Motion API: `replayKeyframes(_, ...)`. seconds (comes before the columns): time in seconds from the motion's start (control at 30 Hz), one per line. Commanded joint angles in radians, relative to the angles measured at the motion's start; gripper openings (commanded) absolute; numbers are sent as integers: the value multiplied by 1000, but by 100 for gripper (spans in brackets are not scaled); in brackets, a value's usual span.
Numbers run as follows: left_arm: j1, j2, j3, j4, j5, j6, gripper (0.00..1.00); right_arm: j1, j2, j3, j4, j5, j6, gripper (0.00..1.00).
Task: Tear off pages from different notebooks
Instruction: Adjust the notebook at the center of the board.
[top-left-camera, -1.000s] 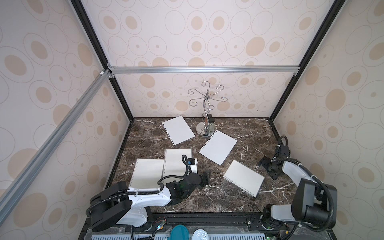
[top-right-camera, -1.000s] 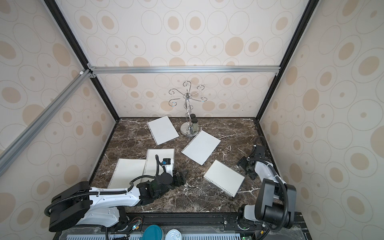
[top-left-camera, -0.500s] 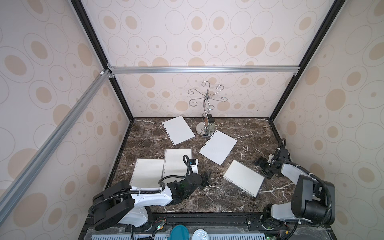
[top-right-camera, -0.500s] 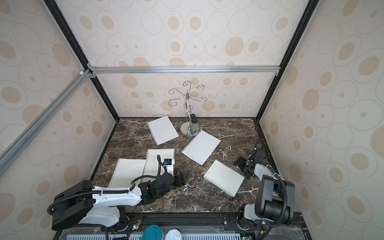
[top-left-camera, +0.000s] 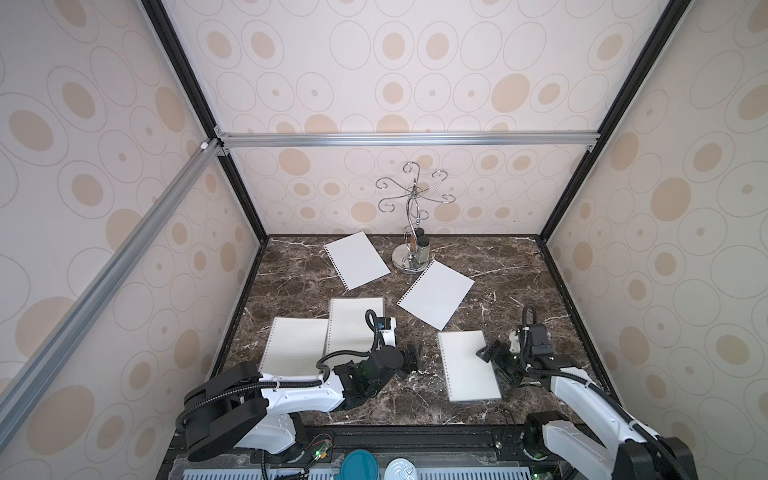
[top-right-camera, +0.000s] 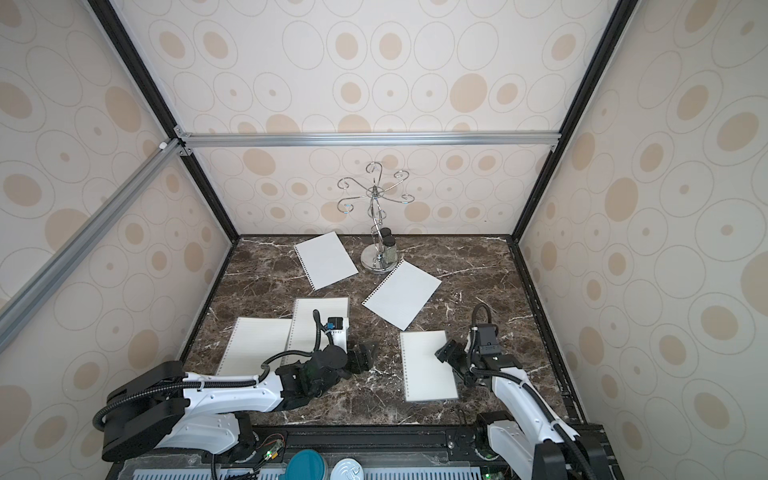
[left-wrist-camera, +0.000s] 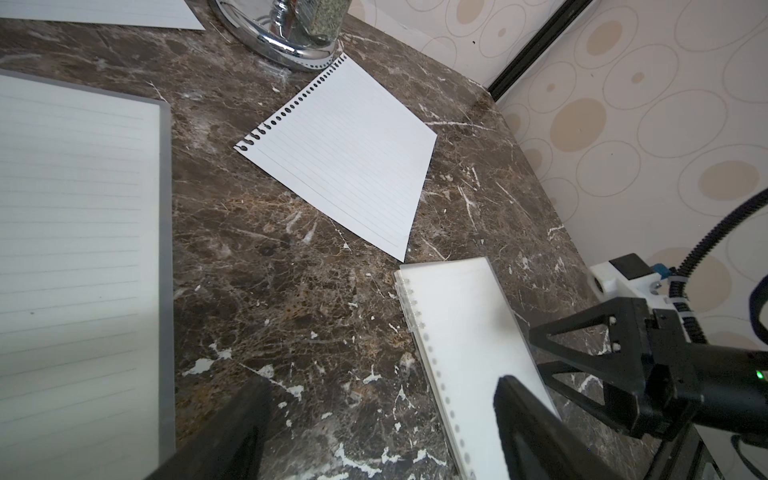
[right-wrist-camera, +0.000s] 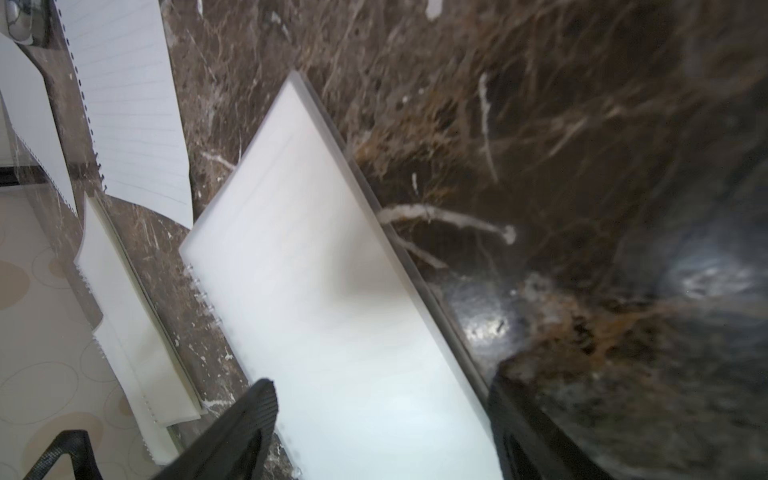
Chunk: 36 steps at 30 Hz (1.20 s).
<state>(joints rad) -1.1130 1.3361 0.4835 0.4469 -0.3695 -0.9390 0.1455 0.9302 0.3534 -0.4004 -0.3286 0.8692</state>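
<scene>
Three notebooks lie on the dark marble table (top-left-camera: 291, 270): two lined ones at the left (top-left-camera: 293, 351) (top-left-camera: 353, 328) and one with a translucent cover at the right (top-left-camera: 467, 365) (top-right-camera: 428, 365). Two loose pages lie further back (top-left-camera: 355, 259) (top-left-camera: 436, 297). My right gripper (top-left-camera: 494, 362) (right-wrist-camera: 382, 415) is open at the right notebook's (right-wrist-camera: 332, 291) right edge, one finger over the cover, one off it. My left gripper (top-left-camera: 413, 360) (left-wrist-camera: 374, 415) is open above bare marble between the middle and right notebooks, holding nothing. In the left wrist view the right notebook (left-wrist-camera: 469, 345) and a lined page (left-wrist-camera: 340, 166) show.
A chrome hook stand (top-left-camera: 411, 249) with two small jars at its base stands at the back centre, touching the corner of a loose page. Patterned walls and black frame posts close in the table on three sides. A black rail (top-left-camera: 415, 432) runs along the front edge.
My right gripper has come in leftward to the right notebook. That notebook has turned from tilted to nearly square with the table and slid slightly left. The left arm has barely moved.
</scene>
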Motion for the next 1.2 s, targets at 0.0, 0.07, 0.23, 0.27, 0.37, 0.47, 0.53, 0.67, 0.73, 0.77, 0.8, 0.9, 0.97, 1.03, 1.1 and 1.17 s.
replayKeyframes(0.0,-8,-12,29,-6,-31,-14,85,87,30,4,21,48,128,83)
replayKeyframes(0.07,-8,-14,35,-23,-41,-12,85,162,102,56,39,70,115,83)
replayKeyframes(0.23,-4,-47,45,-78,-88,5,86,306,273,152,154,128,80,82)
replayKeyframes(0.27,-2,-54,47,-88,-97,8,86,320,292,169,169,136,70,80)
replayKeyframes(0.37,12,-79,60,-134,-112,29,88,355,314,213,177,197,33,80)
replayKeyframes(0.47,30,-94,84,-191,-121,59,89,358,302,208,222,215,17,80)
replayKeyframes(0.53,42,-92,104,-225,-121,76,89,359,310,204,264,193,12,80)
replayKeyframes(0.67,60,-76,142,-279,-118,98,89,361,333,179,357,152,18,78)
replayKeyframes(0.73,68,-64,166,-308,-115,107,89,367,334,163,396,153,21,75)
replayKeyframes(0.77,70,-57,179,-322,-115,110,89,370,329,159,401,158,19,74)
replayKeyframes(0.8,73,-49,195,-337,-113,115,89,377,317,154,405,168,14,74)
replayKeyframes(0.9,81,-22,246,-384,-115,129,89,381,262,131,445,169,5,67)
replayKeyframes(0.97,88,-2,284,-418,-118,132,89,382,226,110,497,147,1,62)
replayKeyframes(1.03,102,17,323,-446,-117,131,89,383,201,89,567,109,-4,57)
replayKeyframes(1.1,114,34,359,-467,-115,133,90,385,207,77,627,73,-4,57)
replayKeyframes(1.17,129,55,404,-496,-115,132,90,394,233,64,701,37,3,54)
